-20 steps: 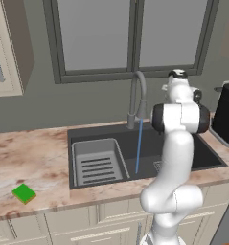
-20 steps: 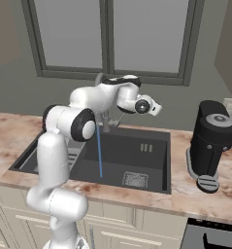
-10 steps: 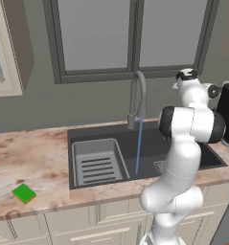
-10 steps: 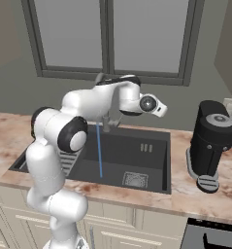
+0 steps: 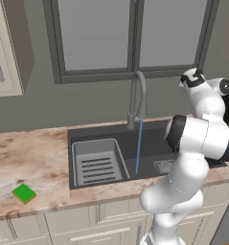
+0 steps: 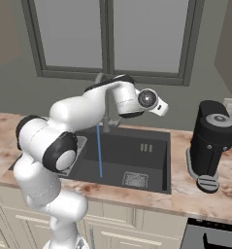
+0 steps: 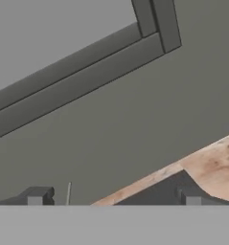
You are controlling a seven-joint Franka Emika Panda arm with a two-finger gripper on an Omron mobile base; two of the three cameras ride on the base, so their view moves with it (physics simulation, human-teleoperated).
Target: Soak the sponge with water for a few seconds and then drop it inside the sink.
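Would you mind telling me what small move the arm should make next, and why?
Probably swing left and down toward the sponge: it lies untouched on the counter left of the sink, the water already runs, and the hand is open, empty, facing the wall.

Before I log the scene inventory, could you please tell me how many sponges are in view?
1. The green sponge lies flat on the marble counter, left of the sink, near the front edge. Others could be hidden behind the arm.

Tilted window frame (image 7: 82, 81) above grey wall (image 7: 135, 139), marbled counter (image 7: 216, 167) at right.
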